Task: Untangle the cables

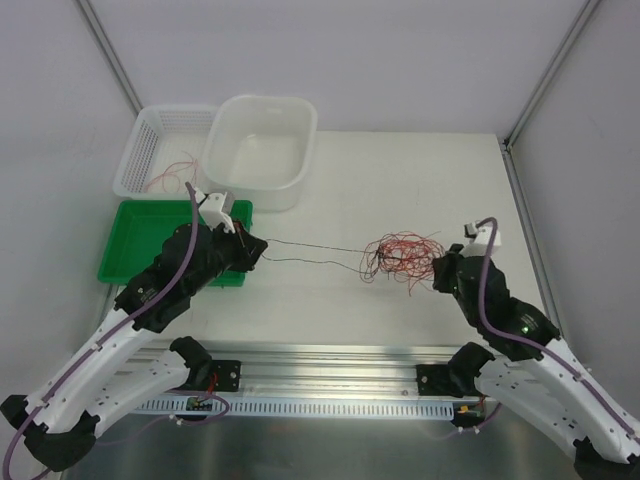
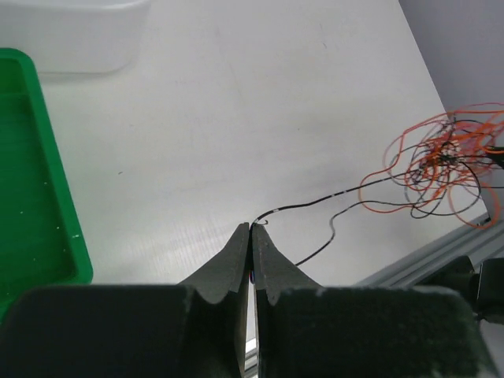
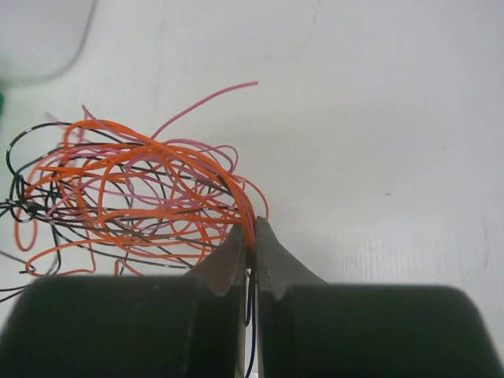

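2 arms bend at the elbow over the white desk (image 1: 400, 170), both angled inward from the near edge. The left pincer (image 2: 252, 230), raised at the corner of a green tray (image 1: 140, 245), is clamped shut on the end of 1 black cable (image 2: 315, 203), which runs almost straight across to the red, orange and black cables (image 1: 403, 255) knotted at centre-right. The right pincer (image 3: 252, 234) is pinched shut on orange strands at the tangle's near-right edge.
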`<action>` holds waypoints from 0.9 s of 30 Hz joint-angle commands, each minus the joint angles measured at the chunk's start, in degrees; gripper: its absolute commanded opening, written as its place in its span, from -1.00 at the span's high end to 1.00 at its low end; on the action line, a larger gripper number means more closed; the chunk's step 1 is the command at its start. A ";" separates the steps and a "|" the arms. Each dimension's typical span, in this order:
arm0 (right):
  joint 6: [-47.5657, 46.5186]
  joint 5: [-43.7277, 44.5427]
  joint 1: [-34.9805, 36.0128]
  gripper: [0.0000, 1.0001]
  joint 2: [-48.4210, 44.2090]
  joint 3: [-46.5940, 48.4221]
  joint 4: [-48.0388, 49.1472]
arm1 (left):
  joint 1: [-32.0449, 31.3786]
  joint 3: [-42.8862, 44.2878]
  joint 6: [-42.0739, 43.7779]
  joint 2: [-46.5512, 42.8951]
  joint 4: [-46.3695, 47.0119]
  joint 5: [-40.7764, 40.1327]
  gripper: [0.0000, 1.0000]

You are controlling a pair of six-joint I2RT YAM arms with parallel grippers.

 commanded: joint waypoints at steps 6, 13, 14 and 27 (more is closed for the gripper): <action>-3.51 17.61 -3.30 0.99 -1.85 11.66 -15.55 | 1.26 7.21 -2.00 -0.98 -17.04 -19.40 1.00; -1.31 15.96 -6.46 0.99 1.30 8.16 -17.93 | 2.23 13.36 -1.65 -4.23 -24.25 -26.36 1.00; -1.22 14.82 -6.99 0.99 2.01 7.54 -17.76 | 2.23 14.32 -1.65 -4.24 -24.95 -26.45 1.00; -3.41 -13.58 -2.72 -0.13 10.55 3.13 -3.97 | -3.11 -2.18 -6.83 6.74 -4.40 8.98 1.00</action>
